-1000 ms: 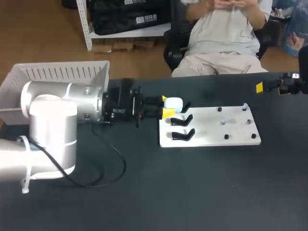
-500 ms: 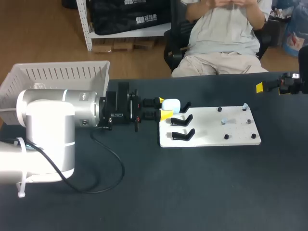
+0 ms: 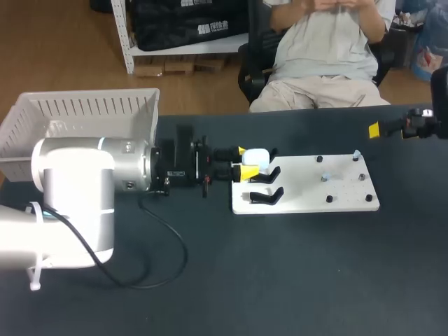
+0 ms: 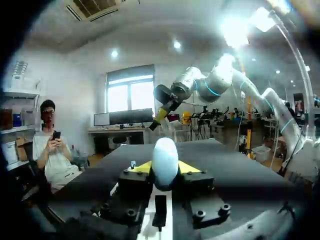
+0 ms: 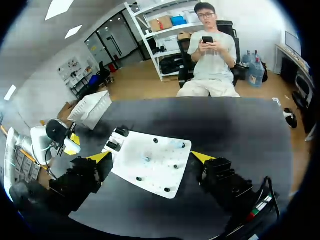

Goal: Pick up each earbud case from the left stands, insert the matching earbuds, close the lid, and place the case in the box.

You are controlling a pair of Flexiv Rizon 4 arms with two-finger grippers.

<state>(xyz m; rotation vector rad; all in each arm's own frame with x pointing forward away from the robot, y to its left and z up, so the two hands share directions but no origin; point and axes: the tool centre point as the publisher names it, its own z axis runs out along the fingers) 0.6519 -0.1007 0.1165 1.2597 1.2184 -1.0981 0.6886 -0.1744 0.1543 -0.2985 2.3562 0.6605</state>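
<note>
The earbud case [image 3: 256,155] is pinched between the left gripper's [image 3: 246,162] fingers [image 4: 141,167], at the far stand [image 3: 271,153] on the board's left. The right gripper [image 5: 151,157], fingers spread wide, hangs well apart over the surface's [image 3: 294,280] far right.

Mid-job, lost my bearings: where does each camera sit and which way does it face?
Head view: above and behind, looking down on the table; shows left arm, left gripper shut on the earbud case, right gripper at far right.
Left wrist view: on the left wrist, facing along its fingers across the table; yellow tips clamp the case.
Right wrist view: on the right wrist, facing down at the white board; its open fingers frame it.
Shared: head and right wrist views both show board and box.
</note>
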